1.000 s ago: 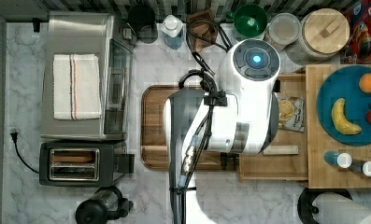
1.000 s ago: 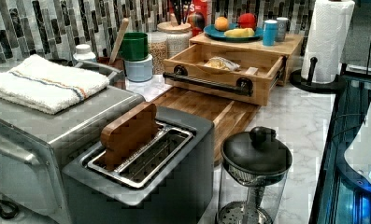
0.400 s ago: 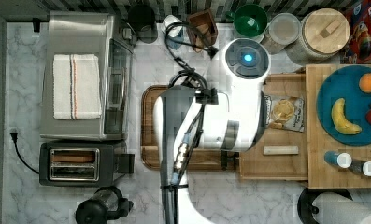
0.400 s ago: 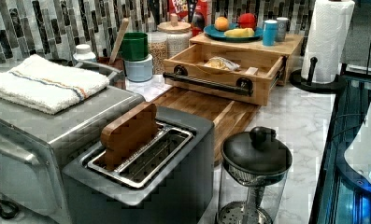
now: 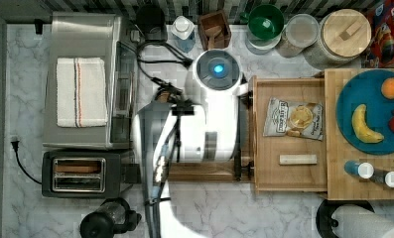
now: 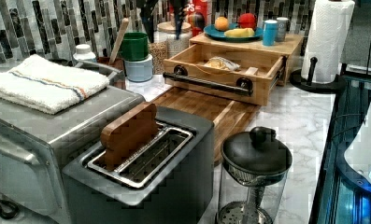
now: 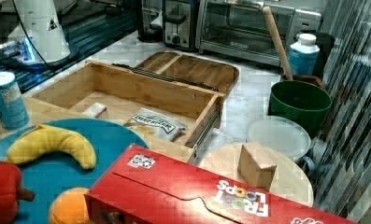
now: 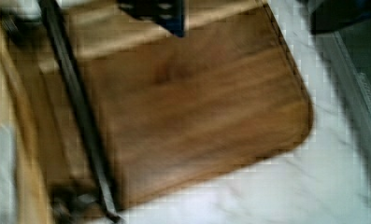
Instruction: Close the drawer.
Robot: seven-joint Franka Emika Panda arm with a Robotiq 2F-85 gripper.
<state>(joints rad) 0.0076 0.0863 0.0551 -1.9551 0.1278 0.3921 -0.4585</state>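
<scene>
The drawer (image 5: pixel 294 179) is a shallow light-wood box, pulled out from under the board with the blue plate. Its black bar handle (image 5: pixel 238 168) faces the dark tray (image 5: pixel 204 171). In the left view the drawer (image 6: pixel 211 93) stands open with its handle (image 6: pixel 206 83) across the front; the right view shows its inside wall (image 7: pixel 141 88). A chip bag (image 5: pixel 294 118) and a small white block (image 5: pixel 297 159) lie inside. My white arm (image 5: pixel 204 134) hangs over the tray beside the handle. In the wrist view a dark part of my gripper (image 8: pixel 160 11) sits above the tray (image 8: pixel 192 107), near the handle (image 8: pixel 75 102).
A toaster oven (image 5: pixel 85 79) with a towel and a toaster (image 5: pixel 80 173) stand at the top view's left. A glass press (image 6: pixel 255 172) is near the front. Jars, a green cup (image 5: pixel 265 21) and a cereal box (image 7: pixel 197 191) line the back. A paper towel roll (image 6: pixel 330 37) stands beside the board.
My arm has swung toward the top view's left, off the drawer and over the tray. The drawer's inside is now uncovered. The drawer itself has not moved.
</scene>
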